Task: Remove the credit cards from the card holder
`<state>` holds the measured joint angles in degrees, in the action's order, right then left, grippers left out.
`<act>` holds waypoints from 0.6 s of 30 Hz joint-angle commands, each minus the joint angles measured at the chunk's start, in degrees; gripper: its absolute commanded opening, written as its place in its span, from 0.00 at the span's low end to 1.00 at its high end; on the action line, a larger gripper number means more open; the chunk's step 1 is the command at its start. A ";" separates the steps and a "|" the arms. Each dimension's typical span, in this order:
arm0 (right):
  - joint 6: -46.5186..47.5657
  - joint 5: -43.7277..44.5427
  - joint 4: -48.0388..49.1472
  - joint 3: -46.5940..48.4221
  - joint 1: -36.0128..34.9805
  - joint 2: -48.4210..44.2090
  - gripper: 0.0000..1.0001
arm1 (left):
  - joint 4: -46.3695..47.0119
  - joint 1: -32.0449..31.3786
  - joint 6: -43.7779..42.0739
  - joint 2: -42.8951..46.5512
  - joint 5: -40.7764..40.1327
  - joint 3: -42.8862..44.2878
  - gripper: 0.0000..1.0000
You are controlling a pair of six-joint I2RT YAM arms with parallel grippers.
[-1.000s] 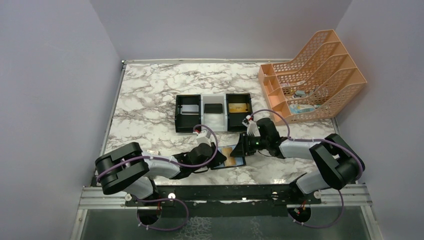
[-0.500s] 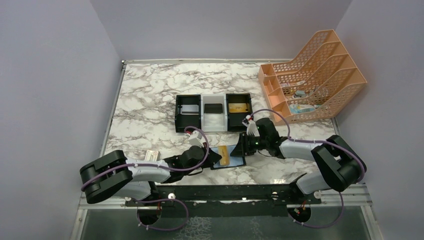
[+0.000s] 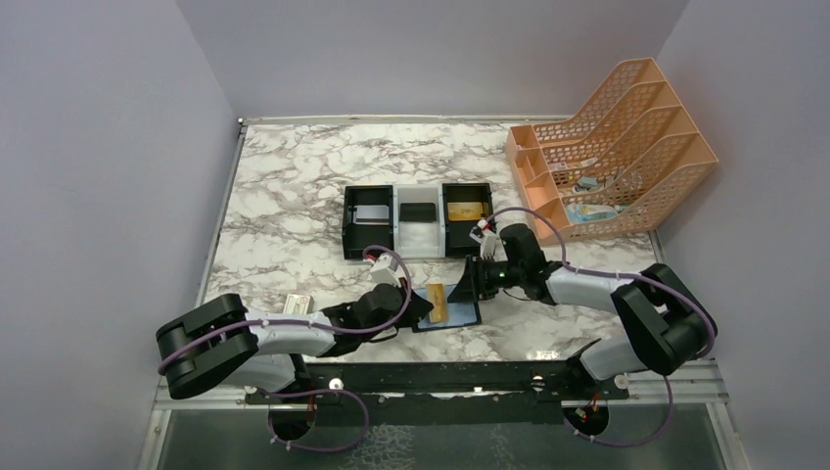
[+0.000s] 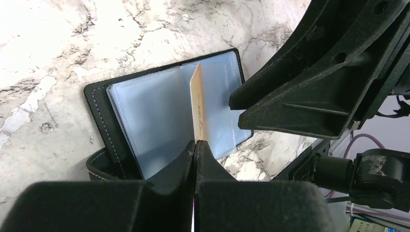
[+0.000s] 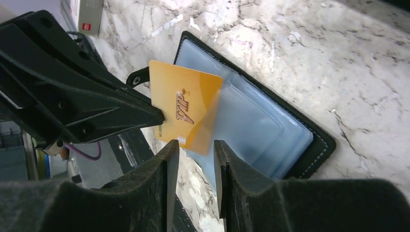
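Note:
The black card holder lies open on the marble near the front edge, its bluish pocket panels up. My left gripper is shut on a gold-tan card, held on edge over the holder. One corner of the card still sits under a clear pocket sheet. My right gripper is open, just above the holder's right side, holding nothing. A silver-grey card and another gold card lie in the tray.
The black-white-black tray stands behind the holder, with a dark item in its middle compartment. A white box with a red mark lies to the left. An orange file rack stands at the back right.
My left arm has swung its elbow out to the left and drawn the gold card leftward, further out of the pocket. My right gripper has risen slightly over the holder.

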<state>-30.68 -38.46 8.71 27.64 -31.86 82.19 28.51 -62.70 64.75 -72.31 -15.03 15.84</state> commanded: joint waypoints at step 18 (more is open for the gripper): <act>-2.65 0.66 8.16 -1.45 -0.22 9.31 0.30 | 0.34 0.12 -2.35 -5.27 3.84 5.53 0.22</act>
<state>-34.28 -42.61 17.67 27.51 -31.88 92.16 28.05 -62.70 63.61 -76.47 -13.26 19.40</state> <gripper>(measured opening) 0.297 0.200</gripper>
